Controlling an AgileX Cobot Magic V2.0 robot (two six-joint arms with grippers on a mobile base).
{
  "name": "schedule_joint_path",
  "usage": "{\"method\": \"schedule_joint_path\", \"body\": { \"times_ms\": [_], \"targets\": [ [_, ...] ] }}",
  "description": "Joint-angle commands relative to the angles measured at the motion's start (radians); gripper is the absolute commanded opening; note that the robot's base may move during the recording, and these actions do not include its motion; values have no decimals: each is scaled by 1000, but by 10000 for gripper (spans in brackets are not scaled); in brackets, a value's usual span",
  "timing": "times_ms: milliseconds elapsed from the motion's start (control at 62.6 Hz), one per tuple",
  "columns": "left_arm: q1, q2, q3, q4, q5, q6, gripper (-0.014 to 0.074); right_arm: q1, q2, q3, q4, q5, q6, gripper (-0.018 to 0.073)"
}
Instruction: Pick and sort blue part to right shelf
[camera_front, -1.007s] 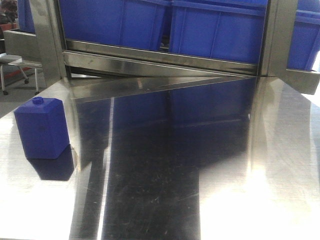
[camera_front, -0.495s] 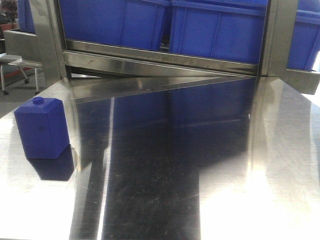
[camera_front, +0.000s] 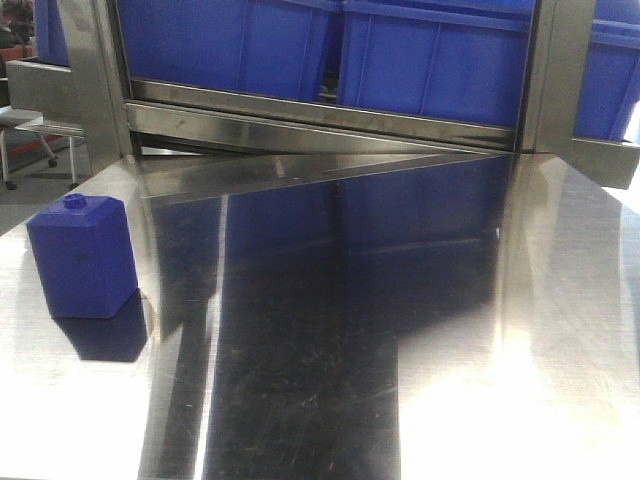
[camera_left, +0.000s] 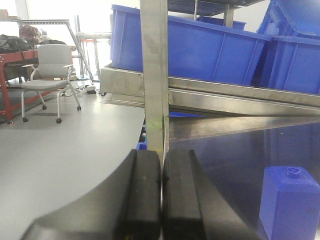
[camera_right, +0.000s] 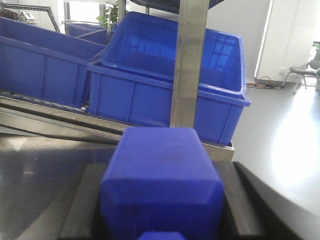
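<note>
The left gripper (camera_left: 161, 159) sat low by the bench's left edge, its black jaws pressed flat together. Just off to its right, a blue plastic block with a round stud on top (camera_front: 83, 255) stood upright on the polished stainless-steel bench (camera_front: 450, 380). In the front view it was near the left edge, on its own, throwing a dark reflection onto the metal. Over on the other side, the right gripper (camera_right: 162, 167) was clamped on a second blue plastic block (camera_right: 162, 190), with a black jaw tight against each flank and a small round nub showing at the block's near end. Straight ahead of it rose a steel shelf upright (camera_right: 190, 60), and behind that large blue plastic bins (camera_right: 140, 100) sat on the steel shelf. A grey office chair (camera_left: 50, 65) stood well apart on the floor, off to the left.
</note>
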Motion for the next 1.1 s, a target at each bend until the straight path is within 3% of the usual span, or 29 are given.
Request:
{"method": "schedule_joint_path", "body": {
  "times_ms": [0, 352, 543, 639, 751, 815, 959, 1087],
  "targets": [
    [-6, -6, 8, -6, -91, -22, 123, -5, 10, -29, -6, -95, -8, 423],
    [-6, 245, -245, 5, -74, -135, 123, -5, 10, -29, -6, -92, -8, 423],
    [-70, 410, -342, 50, -74, -136, 140, -5, 10, -29, -6, -91, -8, 423],
    [-139, 486, -404, 81, -65, -167, 250, -5, 10, -29, -6, -91, -8, 423],
    [-223, 597, -486, 117, -29, -177, 487, -5, 10, -29, -6, -91, -8, 423],
    [-264, 657, -531, 117, -2, -177, 566, -5, 10, -29, -6, -91, -8, 423],
    [-302, 803, -633, 122, 78, -177, 589, -5, 10, -29, -6, -91, -8, 423],
    [-302, 940, -748, 151, 271, -177, 589, -5, 10, -29, -6, -91, -8, 423]
  ]
}}
